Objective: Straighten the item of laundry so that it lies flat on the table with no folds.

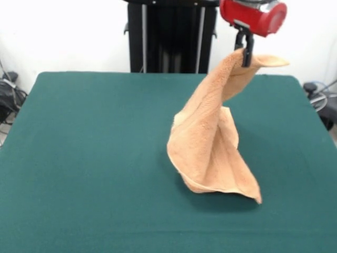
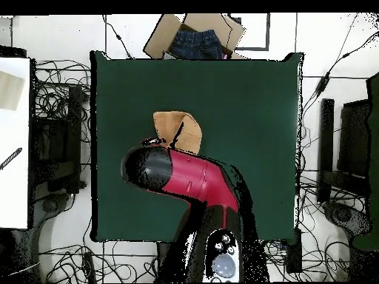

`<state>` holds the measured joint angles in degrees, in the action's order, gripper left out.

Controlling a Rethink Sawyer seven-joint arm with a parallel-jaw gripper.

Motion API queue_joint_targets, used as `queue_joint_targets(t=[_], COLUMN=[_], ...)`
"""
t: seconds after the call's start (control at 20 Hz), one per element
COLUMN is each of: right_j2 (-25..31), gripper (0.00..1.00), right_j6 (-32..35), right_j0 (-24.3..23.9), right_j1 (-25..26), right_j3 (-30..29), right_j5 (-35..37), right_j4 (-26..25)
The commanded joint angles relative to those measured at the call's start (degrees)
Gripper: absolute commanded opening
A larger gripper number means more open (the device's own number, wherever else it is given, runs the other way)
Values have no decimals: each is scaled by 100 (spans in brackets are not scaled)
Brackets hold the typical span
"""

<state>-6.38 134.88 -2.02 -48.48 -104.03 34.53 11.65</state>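
The light orange-tan towel [image 1: 210,142] hangs from my gripper [image 1: 245,52], which is shut on its upper corner, high above the green table [image 1: 95,158]. The cloth drapes down in a twisted cone, and its lower edge rests on the table right of centre. In the overhead view the towel [image 2: 178,127] shows beyond the red arm [image 2: 189,177], which hides the gripper and part of the cloth.
The robot's black pedestal [image 1: 171,37] stands behind the table's far edge. In the overhead view a cardboard box with blue jeans [image 2: 196,38] lies off the table's top edge, and cables cover the floor around the table.
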Motion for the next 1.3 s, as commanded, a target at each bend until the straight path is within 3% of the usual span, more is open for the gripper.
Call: queue_joint_targets(t=[0.05, 0.45, 0.8, 1.0, 1.3], right_j2=[561, 619, 1700, 2263, 2436], gripper=[0, 0, 0, 0, 0], right_j6=[176, 153, -1112, -1566, -1443], right_j0=[-230, -309, -1434, -1989, -2355], right_j1=[79, 113, 648, 939, 1246], right_j3=[-741, -726, -814, -748, -614], right_j5=[-427, -423, -525, -875, -1126], right_j4=[30, -66, -171, -694, -1640])
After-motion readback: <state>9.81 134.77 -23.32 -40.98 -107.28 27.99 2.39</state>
